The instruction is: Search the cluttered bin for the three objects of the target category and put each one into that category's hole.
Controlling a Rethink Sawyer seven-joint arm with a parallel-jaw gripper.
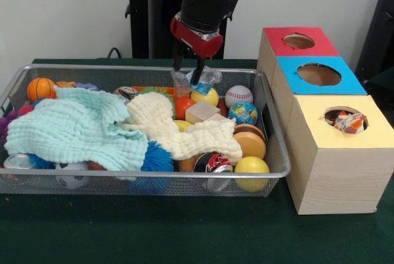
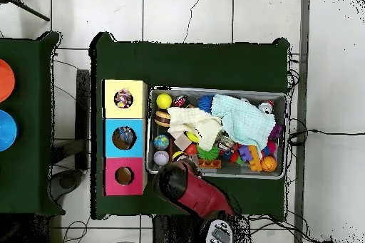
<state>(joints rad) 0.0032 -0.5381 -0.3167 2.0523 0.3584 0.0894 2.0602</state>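
My gripper [image 1: 188, 78] hangs over the back middle of the wire mesh bin [image 1: 18, 79], open at a crinkly clear plastic packet [image 1: 206, 79] with blue print. The packet sits just above a yellow ball [image 1: 208, 96] and an orange ball [image 1: 183, 105]. To the right stand three boxes with round holes: red [image 1: 308, 48], blue [image 1: 345, 82] and yellow [image 1: 375, 132]. A colourful wrapper [image 1: 348, 122] lies in the yellow box's hole. In the overhead view the red arm [image 2: 192, 187] hides the gripper at the bin's [image 2: 217, 174] near edge.
The bin holds a mint cloth [image 1: 74, 128], a cream cloth [image 1: 178, 128], a baseball [image 1: 239, 95], a globe ball [image 1: 243, 114], a wooden block [image 1: 202, 111], a small basketball [image 1: 40, 88], a can [image 1: 212, 163] and a spiky blue ball [image 1: 157, 158].
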